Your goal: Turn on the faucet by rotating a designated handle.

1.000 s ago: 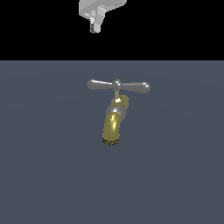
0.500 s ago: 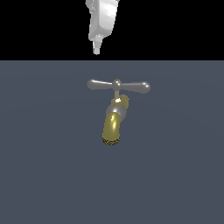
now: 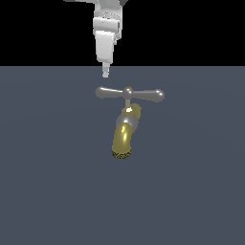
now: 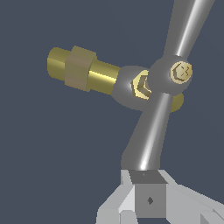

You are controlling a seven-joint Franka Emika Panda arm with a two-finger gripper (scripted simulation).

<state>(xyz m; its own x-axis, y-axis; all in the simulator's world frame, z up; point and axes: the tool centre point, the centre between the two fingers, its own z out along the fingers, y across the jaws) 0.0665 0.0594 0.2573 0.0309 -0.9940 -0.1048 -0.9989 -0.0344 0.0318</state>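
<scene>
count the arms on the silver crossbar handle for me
2. On the handle, one rounded arm sticks out toward the exterior view's left, just below the gripper; the other arm sticks out toward the exterior view's right. Both meet at the silver centre knob above the faucet.

One faucet, one handle, one arm

A single faucet [image 3: 123,136] stands on the one dark surface [image 3: 48,191], with one brass spout and one silver collar. Above the spout sits one handle [image 3: 129,94] with two bulbous arms and one silver centre knob [image 4: 181,72]. One gripper [image 3: 105,74] hangs above the handle.
</scene>
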